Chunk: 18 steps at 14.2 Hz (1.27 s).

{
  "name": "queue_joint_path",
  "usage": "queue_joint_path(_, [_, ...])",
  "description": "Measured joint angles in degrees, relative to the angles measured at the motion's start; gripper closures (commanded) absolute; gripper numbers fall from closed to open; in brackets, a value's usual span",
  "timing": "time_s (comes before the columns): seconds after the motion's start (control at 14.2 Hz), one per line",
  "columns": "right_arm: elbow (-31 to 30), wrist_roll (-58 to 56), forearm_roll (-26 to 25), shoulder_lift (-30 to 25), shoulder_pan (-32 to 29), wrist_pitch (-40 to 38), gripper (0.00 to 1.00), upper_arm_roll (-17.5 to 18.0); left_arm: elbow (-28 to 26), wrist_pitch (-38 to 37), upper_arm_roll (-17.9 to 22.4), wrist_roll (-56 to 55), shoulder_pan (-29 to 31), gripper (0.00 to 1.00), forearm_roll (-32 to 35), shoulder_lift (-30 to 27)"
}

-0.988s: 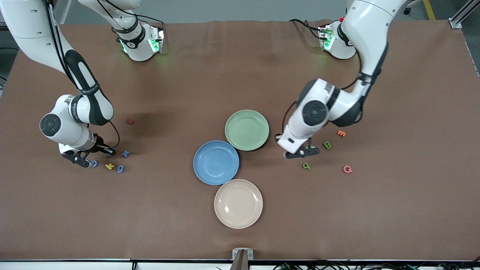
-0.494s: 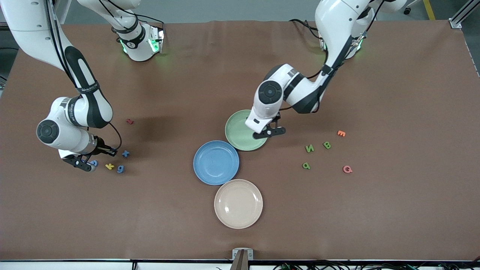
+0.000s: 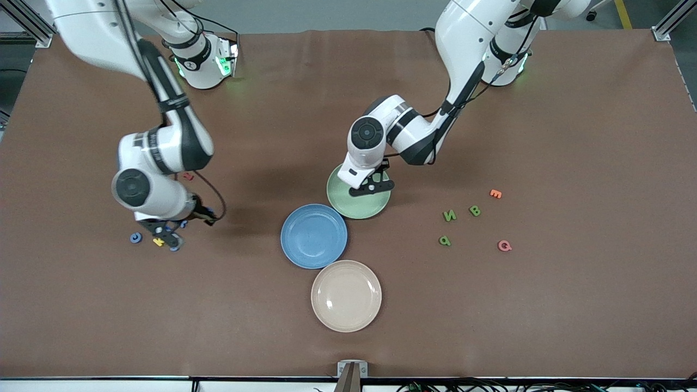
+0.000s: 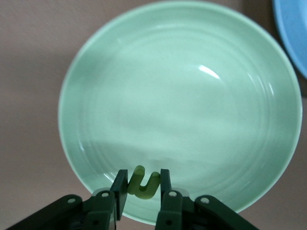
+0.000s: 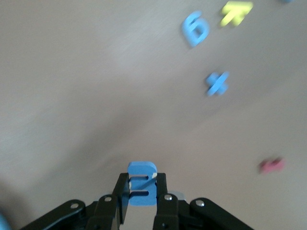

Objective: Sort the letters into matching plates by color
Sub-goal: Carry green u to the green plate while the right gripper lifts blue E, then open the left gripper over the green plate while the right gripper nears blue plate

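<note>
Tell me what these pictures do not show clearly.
- Front view: left gripper over the green plate; its green letter is hidden by the fingers.
- Front view: right gripper covers part of the blue g and yellow k.
- Right wrist view: dark red letter is too blurred to read.

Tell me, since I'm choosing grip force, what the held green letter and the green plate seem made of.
The small green letter pinched in the left gripper looks like soft matte foam: thick, rounded edges, no shine. The round pale green plate looks like hard plastic or melamine, perhaps ceramic: smooth with small glossy highlights.
</note>
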Motion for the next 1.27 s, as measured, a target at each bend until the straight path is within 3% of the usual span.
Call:
queue_joint_path(0.14, [2.21,7.18,1.48,0.33,4.55,0.01,0.99,0.05,0.30,0.00,0.00,-0.13,-0.75,0.77,0.00,0.67])
queue_joint_path(0.28, [5.24,11.65,3.67,1.78,7.63,0.01,0.99,0.03,0.50,0.00,0.01,-0.13,-1.03,0.50,0.00,0.88])
queue_joint_path(0.35, [6.91,13.66,4.12,2.89,8.71,0.01,0.99,0.02,0.57,0.00,0.01,-0.13,-1.07,0.24,0.00,0.88])
queue_joint_path(0.49, [10.15,17.02,4.27,5.39,10.27,0.01,0.99,0.00,0.75,0.00,0.03,-0.13,-1.09,0.05,0.00,0.88])
queue_joint_path(0.56, [11.59,18.29,4.31,6.60,10.89,0.02,0.99,-0.01,0.89,0.00,0.05,-0.13,-1.09,0.01,0.00,0.88])
queue_joint_path(0.99, [18.17,22.95,4.46,13.13,13.63,0.22,0.99,-0.03,2.01,-0.07,0.41,0.11,0.23,0.01,0.00,-0.45])
queue_joint_path(1.27, [19.86,24.12,4.46,16.99,14.64,2.97,0.99,-0.06,1.37,-0.64,0.65,4.44,4.77,0.01,0.00,-3.09])
